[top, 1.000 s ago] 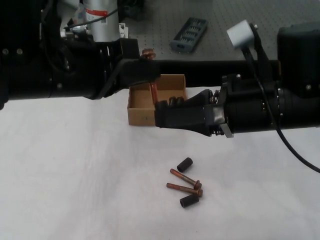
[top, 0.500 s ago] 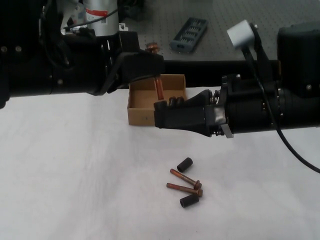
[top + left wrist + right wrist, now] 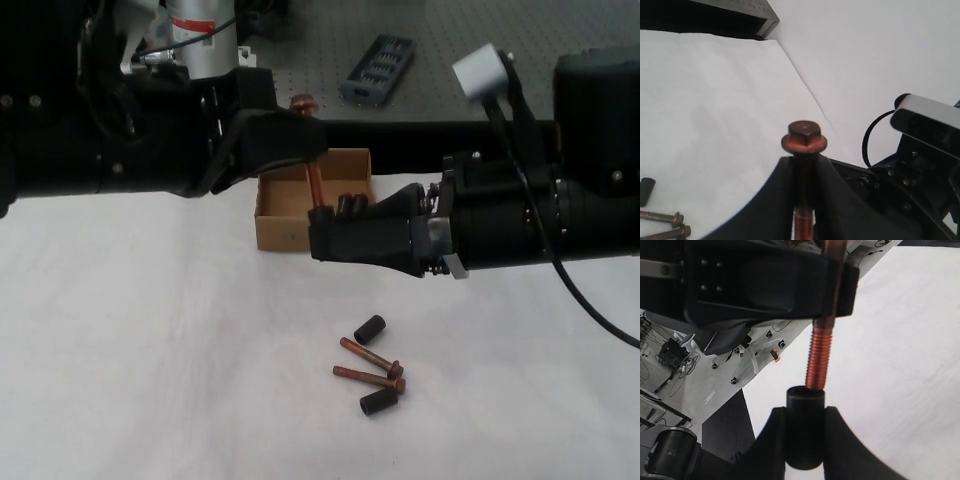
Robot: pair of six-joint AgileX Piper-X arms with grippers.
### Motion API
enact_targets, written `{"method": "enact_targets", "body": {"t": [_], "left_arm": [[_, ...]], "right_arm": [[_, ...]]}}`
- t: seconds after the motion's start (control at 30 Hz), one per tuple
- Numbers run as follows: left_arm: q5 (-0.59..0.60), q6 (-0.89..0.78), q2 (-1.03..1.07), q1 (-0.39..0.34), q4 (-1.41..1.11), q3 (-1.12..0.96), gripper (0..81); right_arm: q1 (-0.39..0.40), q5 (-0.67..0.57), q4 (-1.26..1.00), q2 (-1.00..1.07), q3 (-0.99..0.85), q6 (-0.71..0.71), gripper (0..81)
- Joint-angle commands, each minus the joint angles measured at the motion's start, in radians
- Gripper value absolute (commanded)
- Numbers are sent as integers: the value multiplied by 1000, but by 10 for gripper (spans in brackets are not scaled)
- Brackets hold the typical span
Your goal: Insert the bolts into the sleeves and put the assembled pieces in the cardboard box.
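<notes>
As the bolt [image 3: 804, 138] is clamped by the left gripper [image 3: 804, 167] and the sleeve [image 3: 805, 432] by the right gripper [image 3: 805, 412], tip at mouth, at 12 o'clock of the loose bolts [image 3: 370, 366], their axes should be kept collinear.

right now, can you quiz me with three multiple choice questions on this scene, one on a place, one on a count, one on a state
1. Where is the threaded tip of the held bolt?
A. inside the cardboard box
B. at the mouth of the held sleeve
C. flat on the table

2. How many loose bolts lie on the white cloth?
A. one
B. four
C. two

3. What state is the left gripper in?
A. shut on the bolt
B. open and bare
C. shut on a sleeve

Answers:
1 B: the right wrist view shows the thread meeting the sleeve's opening.
2 C: the high view shows two lying side by side.
3 A: its fingers clamp the shank just below the head.
</notes>
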Motion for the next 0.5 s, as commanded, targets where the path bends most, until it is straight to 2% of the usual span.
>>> {"method": "enact_targets", "body": {"t": [0.0, 0.47], "left_arm": [[29, 3, -13, -1, 20, -3, 6], [50, -6, -13, -1, 25, -3, 6]], "right_arm": [[-12, 1, -24, 1, -9, -8, 28], [-20, -7, -26, 1, -9, -8, 28]]}}
